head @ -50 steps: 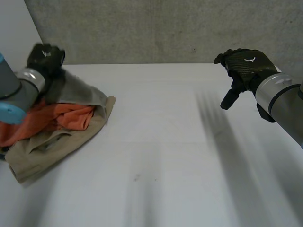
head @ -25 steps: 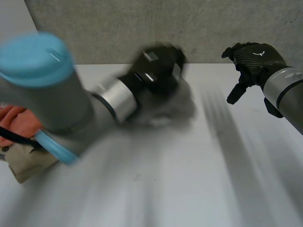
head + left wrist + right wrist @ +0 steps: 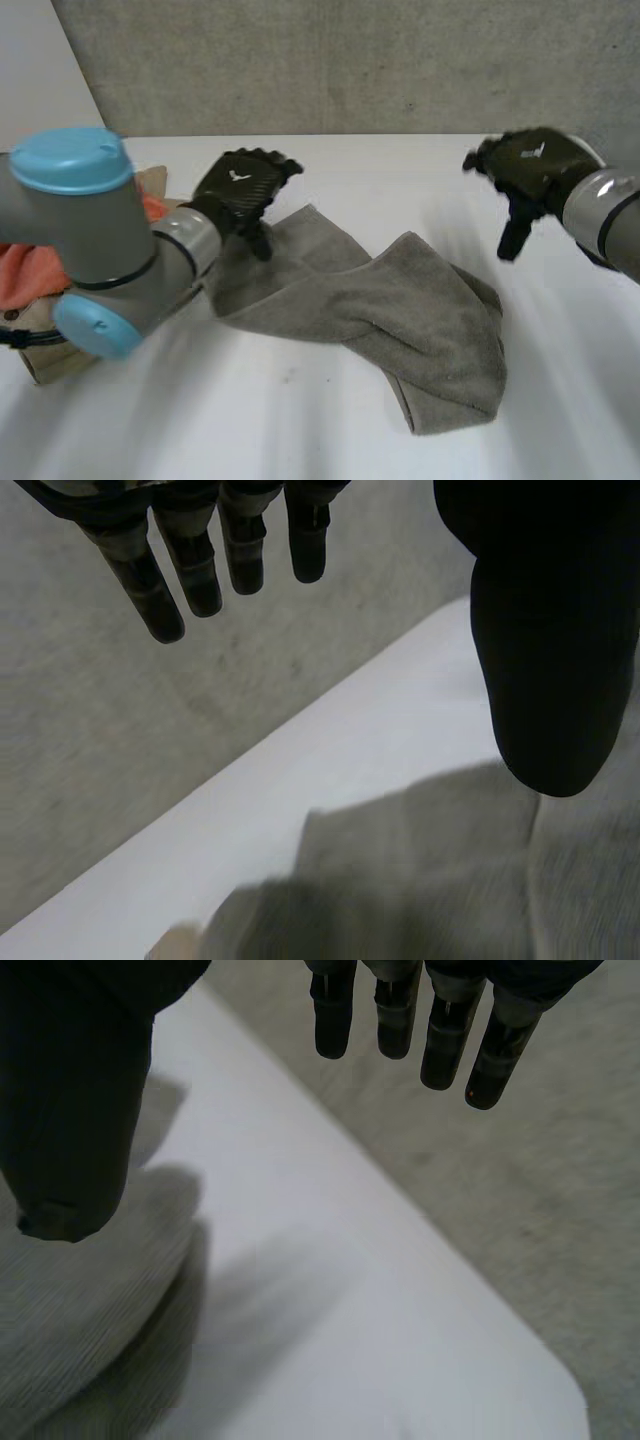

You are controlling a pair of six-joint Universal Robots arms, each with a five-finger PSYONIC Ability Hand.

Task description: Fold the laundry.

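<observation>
One towel (image 3: 420,310) lies rumpled on the desk (image 3: 300,420). Left hand (image 3: 240,185) is open over its left end, right hand (image 3: 525,165) open near its right end; clothes (image 3: 25,272) lie piled behind the left arm

A towel (image 3: 400,320) lies across the middle of the counter (image 3: 300,430). A pile of clothes (image 3: 25,272) sits at the counter's left edge, partly behind the left arm (image 3: 90,230). The left robot hand (image 3: 240,185) is over the towel's left end. The right robot hand (image 3: 525,165) is beyond its right end, apart from it.
</observation>
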